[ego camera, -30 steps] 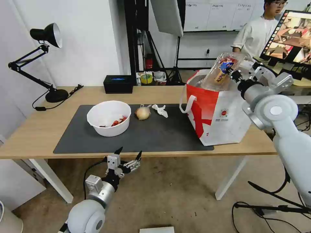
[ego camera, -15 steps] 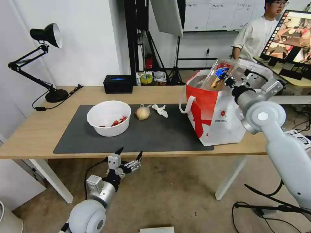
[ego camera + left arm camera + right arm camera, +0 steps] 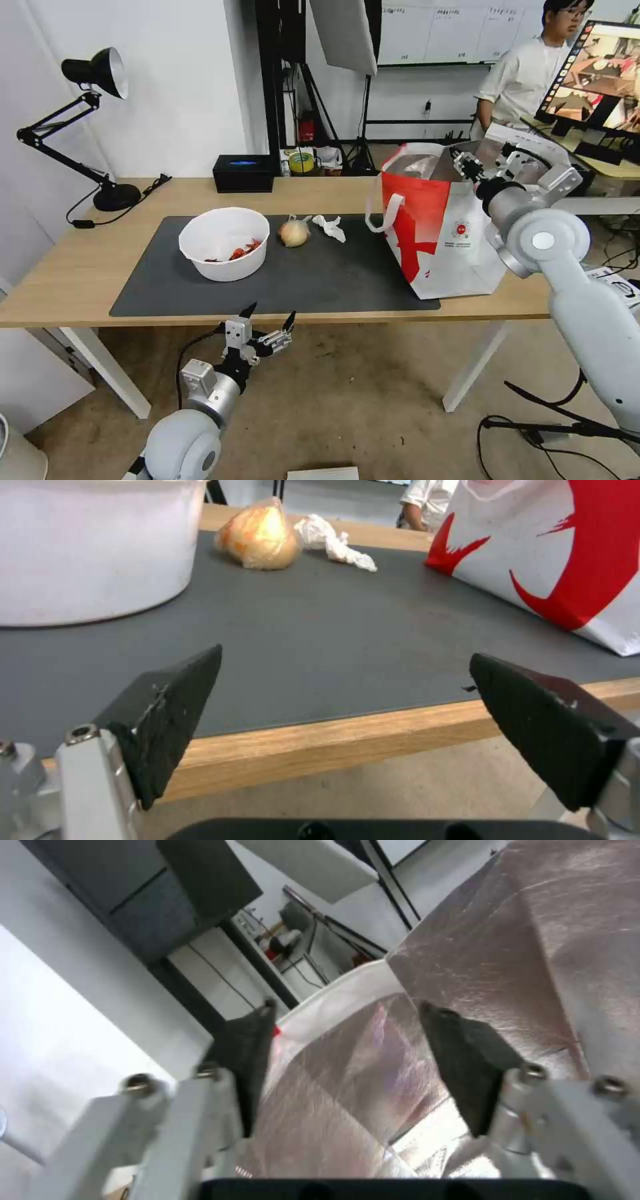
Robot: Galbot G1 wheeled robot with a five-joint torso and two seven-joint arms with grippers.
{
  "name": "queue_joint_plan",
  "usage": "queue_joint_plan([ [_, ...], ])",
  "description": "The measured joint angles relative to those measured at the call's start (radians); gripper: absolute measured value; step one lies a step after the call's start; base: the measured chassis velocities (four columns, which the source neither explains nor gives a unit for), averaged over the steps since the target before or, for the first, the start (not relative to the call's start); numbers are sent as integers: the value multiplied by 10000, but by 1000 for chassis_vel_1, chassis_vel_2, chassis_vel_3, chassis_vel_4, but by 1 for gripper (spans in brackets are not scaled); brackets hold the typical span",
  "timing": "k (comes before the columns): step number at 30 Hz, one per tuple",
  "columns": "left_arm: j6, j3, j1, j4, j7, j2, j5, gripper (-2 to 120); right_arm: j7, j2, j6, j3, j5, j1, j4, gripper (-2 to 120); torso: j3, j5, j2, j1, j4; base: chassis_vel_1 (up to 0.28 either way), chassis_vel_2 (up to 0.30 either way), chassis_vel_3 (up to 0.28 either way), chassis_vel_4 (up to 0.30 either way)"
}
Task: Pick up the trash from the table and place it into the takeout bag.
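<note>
A: Logging the change first: half a second back we had the right gripper [image 3: 465, 162] holding the clear tray over the takeout bag [image 3: 443, 227]; now the tray is gone from view and the pincer is spread, nothing between its fingers. Right wrist view agrees, fingertips [image 3: 253, 1030] apart over the silver foil lining.

B: So we mark the tray as dropped in? We can't see it inside the bag.

A: Judged as dropped, yes. One item off the list. Bag stands at right of centre in the head view, on the right end of the mat [image 3: 320, 273], mouth up.

B: Left side?

A: Left gripper [image 3: 268, 323] hangs at lower centre-left of frame, below the near table edge, pincer wide and empty. Left wrist view has both pads apart, facing the mat.

B: What's left for us to tag on the surface?

A: White bowl [image 3: 225, 243] with red scraps at centre-left of the mat, onion-like ball [image 3: 294, 233] just beside it on its right, crumpled tissue [image 3: 330, 227] near that, apart from it. All three untouched, well apart from the bag.

B: Surface and room, quick.

A: Light-wood table [image 3: 67, 267] with white legs, dark grey mat. Black box [image 3: 244, 173] at the back edge, black desk lamp [image 3: 93, 73] upper left. Upper right: a person in a white shirt near a monitor [image 3: 600, 73], not touching anything. Tripods and a whiteboard behind, cables on the floor lower right.
</note>
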Motion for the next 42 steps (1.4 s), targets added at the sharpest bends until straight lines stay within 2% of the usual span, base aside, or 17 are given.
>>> queue_joint_plan([
  [1,0,-4,0,-4,-1,4,-6,100,6,0,-49,0,14,0,17,64,0,0,0,0,0,0,0,0,0],
  [3,4,-9,0,-16,-2,6,-12,100,13,-6,-87,0,28,-6,53,72,0,0,0,0,0,0,0,0,0],
  [4,4,-9,0,-16,-2,6,-12,100,13,-6,-87,0,28,-6,53,72,0,0,0,0,0,0,0,0,0],
  [7,6,-25,38,-36,-2,-9,-10,100,15,-9,-102,1,35,-63,91,87,0,0,0,0,0,0,0,0,0],
  [12,7,-70,84,-69,-2,-13,1,100,-6,-20,-107,6,40,-88,119,99,0,0,0,0,0,0,0,0,0],
  [21,6,-231,98,-159,-4,49,-18,100,-425,-85,-21,6,-15,83,304,100,0,0,0,0,0,0,0,0,0],
  [33,-96,-582,285,-369,-38,60,-27,100,-1915,-520,179,111,-4,-281,1455,100,0,-1,0,0,1,0,0,0,0],
  [36,-256,-783,434,-462,-39,83,-27,100,-3070,-836,-9,355,-1049,-1389,2104,100,-1,0,0,0,1,0,0,0,0],
  [37,-256,-783,434,-462,-39,83,-27,100,-3070,-836,-9,355,-1049,-1389,2104,100,-1,0,0,0,1,0,0,0,0],
  [40,-503,-927,508,-473,-36,101,-32,100,-4118,-1083,52,688,-2532,-2645,2724,100,-1,1,0,0,0,0,0,0,0],
  [42,-556,-952,504,-474,-33,117,-39,100,-4445,-1153,142,908,-3018,-3150,2981,100,-1,2,0,0,0,0,0,0,0],
])
